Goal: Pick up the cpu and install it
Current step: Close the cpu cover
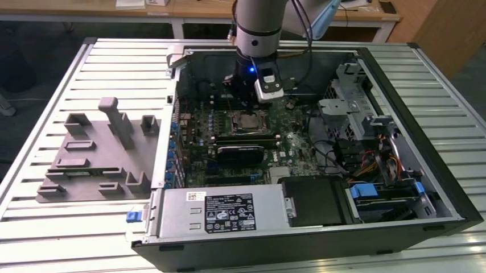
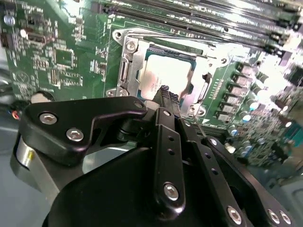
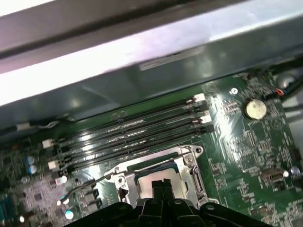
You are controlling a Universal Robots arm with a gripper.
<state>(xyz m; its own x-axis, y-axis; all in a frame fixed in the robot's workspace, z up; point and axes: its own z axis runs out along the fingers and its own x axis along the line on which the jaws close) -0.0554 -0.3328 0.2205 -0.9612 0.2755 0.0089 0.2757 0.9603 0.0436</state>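
Pretty plain workshop here: a white slatted metal table (image 1: 61,239) takes up most of the exterior view, with a light wooden desk (image 1: 205,10) along the top edge, dark floor (image 1: 45,45) upper left and a wooden panel (image 1: 444,31) upper right.

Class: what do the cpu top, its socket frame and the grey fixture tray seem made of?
The cpu: likely metal, matte silver-grey top with soft sheen. The socket frame: bright metal, glinting sharply. The fixture tray: probably plastic, dull uniform grey, no reflections.
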